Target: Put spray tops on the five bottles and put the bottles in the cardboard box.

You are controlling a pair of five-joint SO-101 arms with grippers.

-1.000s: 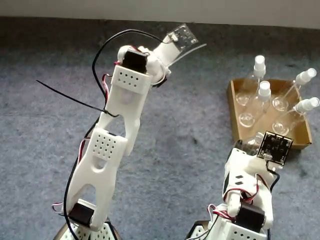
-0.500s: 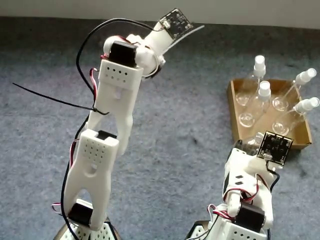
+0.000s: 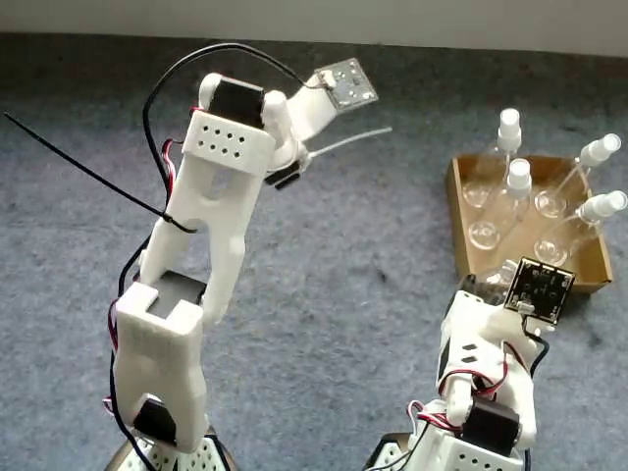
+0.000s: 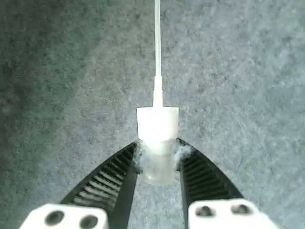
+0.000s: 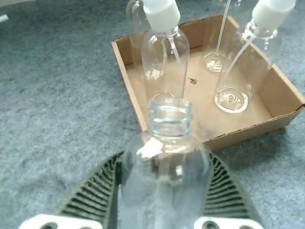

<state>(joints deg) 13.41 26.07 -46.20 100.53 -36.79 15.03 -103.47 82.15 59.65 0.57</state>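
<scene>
The left gripper point(image 4: 157, 152) has its fingers pinching the last spray top point(image 4: 157, 126) by the cap. The top's thin dip tube point(image 4: 157, 43) sticks out sideways, across the line of the fingers. In the high view this tube hangs above the bench point(image 3: 373, 294) at far centre. It lies close to level, with its free end aimed right toward the cardboard box point(image 3: 456, 196).

The right gripper point(image 5: 164, 162) has its fingers closed round the body of the one uncapped bottle point(image 5: 164, 191). That bottle sits at near right, just in front of the near wall of the box, with its open neck clear of the fingers. Four capped bottles point(image 3: 510, 186) stand inside the box.

The relation that matters is tube tip to bottle mouth. The two are well apart, with the mouth to the right of the tube and nearer. The tube's long axis appears to lie across the bottle's axis and not along it. My judgement is that the left arm has to swing right and near, then tip the top so the tube points down into the neck. The right arm is the nearer one to the box.
</scene>
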